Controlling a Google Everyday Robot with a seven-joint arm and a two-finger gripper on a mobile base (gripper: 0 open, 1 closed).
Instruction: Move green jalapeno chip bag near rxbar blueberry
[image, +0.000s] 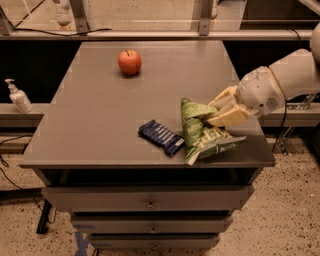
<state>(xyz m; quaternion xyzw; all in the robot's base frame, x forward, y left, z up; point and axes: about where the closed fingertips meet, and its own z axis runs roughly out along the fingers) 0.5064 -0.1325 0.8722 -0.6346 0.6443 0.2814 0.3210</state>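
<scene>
The green jalapeno chip bag is crinkly bright green and rests on the grey table near its front right corner, its top end raised. The rxbar blueberry, a small dark navy bar, lies flat just left of the bag, and the two nearly touch. My gripper reaches in from the right on the white arm. Its cream fingers close on the bag's raised top fold.
A red apple sits at the table's back left-centre. A soap dispenser stands on a ledge to the left. Drawers run below the tabletop. The table's front edge lies just below the bag.
</scene>
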